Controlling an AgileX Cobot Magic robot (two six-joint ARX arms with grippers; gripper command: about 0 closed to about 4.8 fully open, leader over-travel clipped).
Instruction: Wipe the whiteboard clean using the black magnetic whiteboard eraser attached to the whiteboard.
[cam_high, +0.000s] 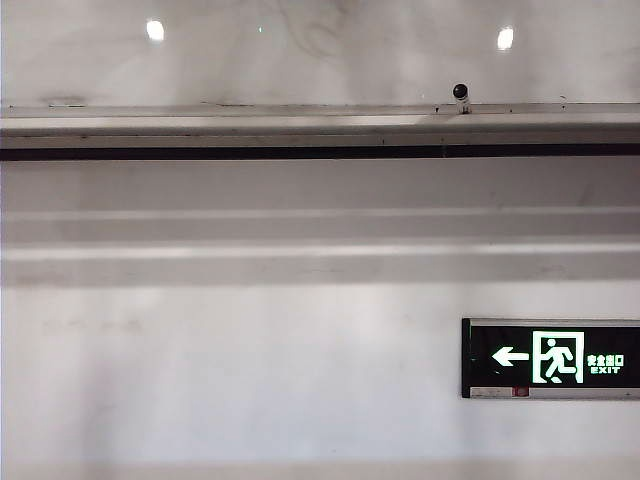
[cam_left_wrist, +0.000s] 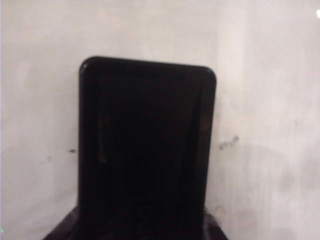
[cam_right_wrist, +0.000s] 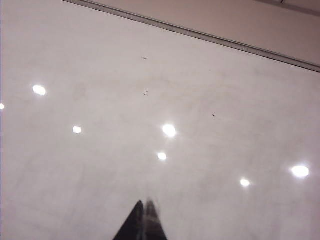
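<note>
The black whiteboard eraser (cam_left_wrist: 147, 145), a tall rounded block, lies flat against the glossy whiteboard (cam_left_wrist: 270, 125) in the left wrist view. My left gripper (cam_left_wrist: 142, 227) is shut on its near end, with a dark finger showing on each side. Small dark specks (cam_left_wrist: 227, 144) and faint grey smears mark the board beside the eraser. In the right wrist view my right gripper (cam_right_wrist: 144, 212) is shut on nothing, its tips pointing at the whiteboard (cam_right_wrist: 100, 165), which reflects round light spots. Neither arm shows in the exterior view, which catches only the lower strip of the whiteboard (cam_high: 320, 55).
A pale metal rail (cam_high: 320, 125) runs under the board, with a small black knob (cam_high: 460, 92) standing on it. Below is a matte white wall with a green exit sign (cam_high: 550, 358) at the right. The board's frame edge (cam_right_wrist: 200, 36) crosses the right wrist view.
</note>
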